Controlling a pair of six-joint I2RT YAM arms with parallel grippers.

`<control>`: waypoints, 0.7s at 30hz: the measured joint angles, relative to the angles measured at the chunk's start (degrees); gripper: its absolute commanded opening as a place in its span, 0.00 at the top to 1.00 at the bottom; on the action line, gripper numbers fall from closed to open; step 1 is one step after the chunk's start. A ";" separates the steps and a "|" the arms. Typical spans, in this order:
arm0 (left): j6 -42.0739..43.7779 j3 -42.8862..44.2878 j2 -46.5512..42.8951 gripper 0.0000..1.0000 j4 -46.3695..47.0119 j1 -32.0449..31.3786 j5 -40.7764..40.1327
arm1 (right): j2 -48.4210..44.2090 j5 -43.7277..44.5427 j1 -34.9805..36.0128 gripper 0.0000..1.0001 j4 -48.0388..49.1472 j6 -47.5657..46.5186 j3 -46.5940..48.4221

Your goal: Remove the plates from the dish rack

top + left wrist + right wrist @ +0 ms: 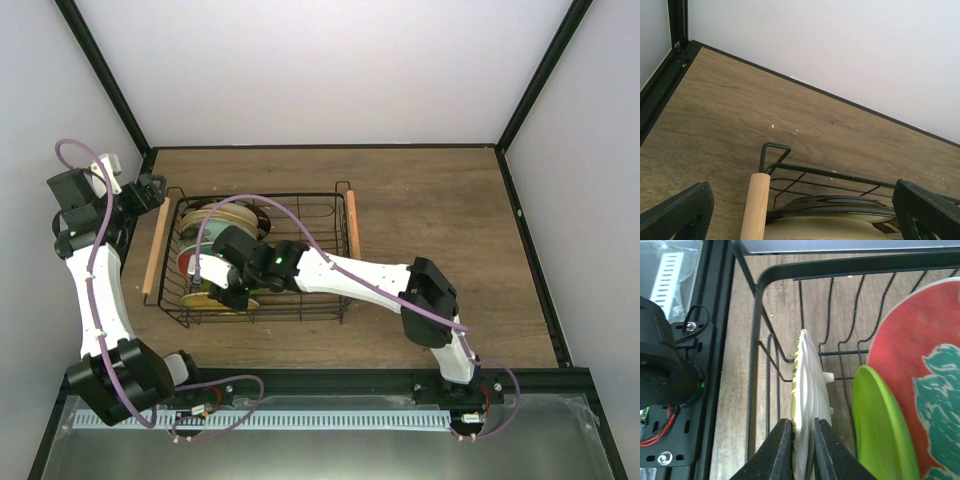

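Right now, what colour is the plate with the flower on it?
Red, with a teal flower. The plate shows best in the right wrist view.

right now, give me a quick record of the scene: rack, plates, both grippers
dish rack: black wire basket on the wooden table, a wooden handle on each of two sides
plates: standing on edge in the rack's left part
right gripper: inside the rack, shut on the rim of the cream ribbed plate
next to it: lime-green plate, then red plate with teal flower
left gripper: open, holding nothing, above the rack's left handle
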 measured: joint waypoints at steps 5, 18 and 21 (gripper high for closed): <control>-0.20 0.00 0.22 0.00 0.44 0.00 0.04 | -1.68 5.18 0.00 0.99 0.52 -0.52 -1.81; -1.70 0.00 1.18 0.00 1.62 0.00 0.09 | -3.78 12.26 -0.07 0.99 1.40 -1.95 -3.80; -1.73 0.00 1.18 0.00 1.66 0.02 0.09 | -4.85 13.03 -0.24 0.99 0.22 -2.45 -3.80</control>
